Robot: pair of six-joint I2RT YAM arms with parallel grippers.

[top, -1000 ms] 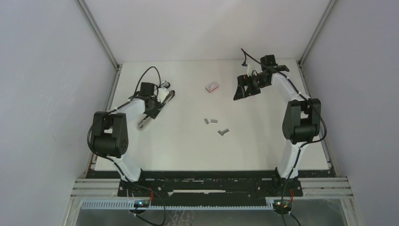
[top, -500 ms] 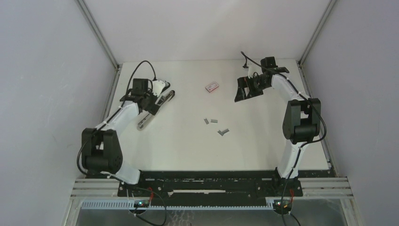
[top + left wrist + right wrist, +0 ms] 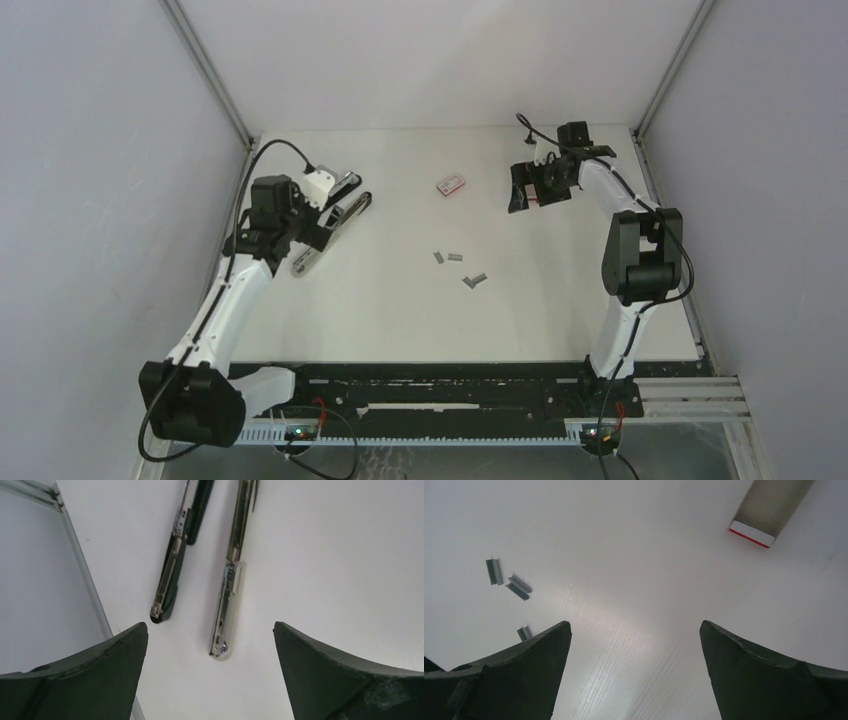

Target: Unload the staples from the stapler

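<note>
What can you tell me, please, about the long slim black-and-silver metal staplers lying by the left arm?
The staplers lie on the white table, in its far left part beside the side rail. The two narrow staplers run almost side by side: a black one with silver edging and a bare, shiny silver one with a rounded tip. Their near ends are apart; their far ends are apart too. The open left gripper hangs above them without touching.

Your left arm (image 3: 225, 300) and right arm (image 3: 643, 255) are white links on bulky black joints — black cables (image 3: 283, 143) looping, dark tapered fingers (image 3: 85, 680).
</note>
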